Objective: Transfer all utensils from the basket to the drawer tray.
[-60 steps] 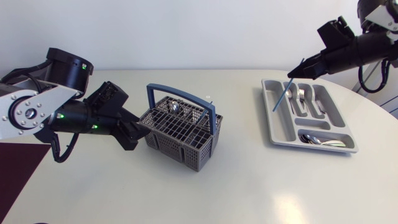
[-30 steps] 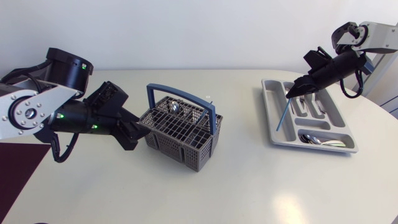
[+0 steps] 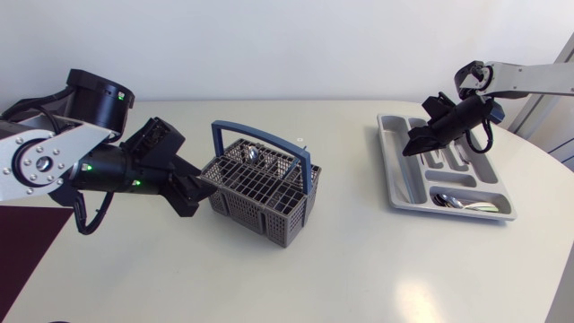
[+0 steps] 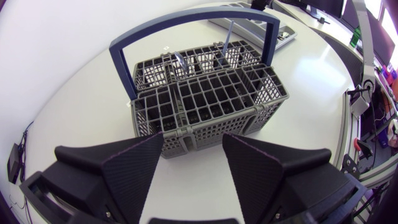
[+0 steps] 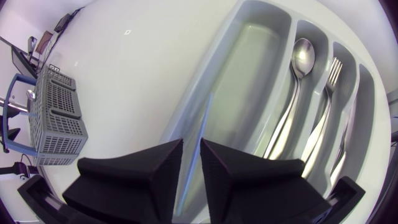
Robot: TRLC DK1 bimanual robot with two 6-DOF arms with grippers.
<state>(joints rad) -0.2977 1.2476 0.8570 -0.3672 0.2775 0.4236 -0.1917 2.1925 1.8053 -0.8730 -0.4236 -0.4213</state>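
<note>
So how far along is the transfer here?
Done: steel spoon and forks lie in the grey plastic drawer tray. In hand: nothing; a thin blue stick lies in the tray's long slot. Remaining: metal utensils stand in the grey mesh basket.

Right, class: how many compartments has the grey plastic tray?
6: one wide, holding the thin blue stick; three narrow alongside, holding metal cutlery; one short, crosswise; one crosswise at the end, holding spoons.

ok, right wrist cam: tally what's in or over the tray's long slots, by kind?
Spoon: 1
Fork: 1
Blue stick: 1, lying in the widest slot
Unnamed utensil, mostly hidden in the outermost slot: 1
Total: 4
</note>
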